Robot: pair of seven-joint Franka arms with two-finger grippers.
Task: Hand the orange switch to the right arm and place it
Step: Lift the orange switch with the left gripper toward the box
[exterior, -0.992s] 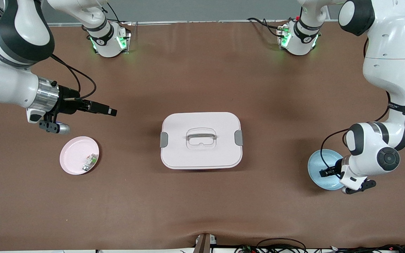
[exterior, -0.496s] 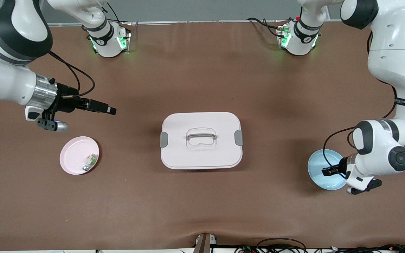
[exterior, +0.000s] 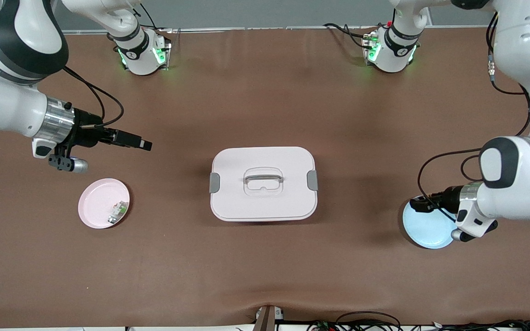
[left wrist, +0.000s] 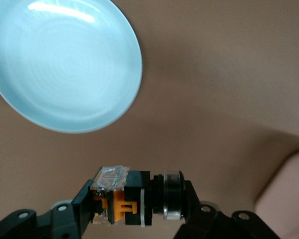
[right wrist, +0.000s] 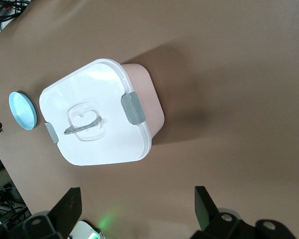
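1. The orange switch [left wrist: 134, 199] is clamped crosswise between the two fingers of the left gripper [left wrist: 135, 205]; its black body, orange clip and clear end cap show in the left wrist view.
2. In the front view the left gripper [exterior: 419, 205] is in the air over the rim of the light blue plate [exterior: 430, 230], at about 10 o'clock on that plate.
3. The light blue plate [left wrist: 60, 59] lies at the left arm's end of the table and carries nothing.
4. The pink lidded box [exterior: 263, 184] sits at mid-table, lid on, with grey latches at 3 and 9 o'clock and a handle on top.
5. The right gripper [exterior: 145, 145] hangs over bare table, toward 1 o'clock from the pink plate [exterior: 97, 202]. Its fingers [right wrist: 72, 204] stand wide apart, holding nothing. The right arm waits.
6. The pink plate holds a small white-and-green component [exterior: 118, 211] at about 4 o'clock, near its rim.
7. The brown table [exterior: 265, 266] bears all three containers.
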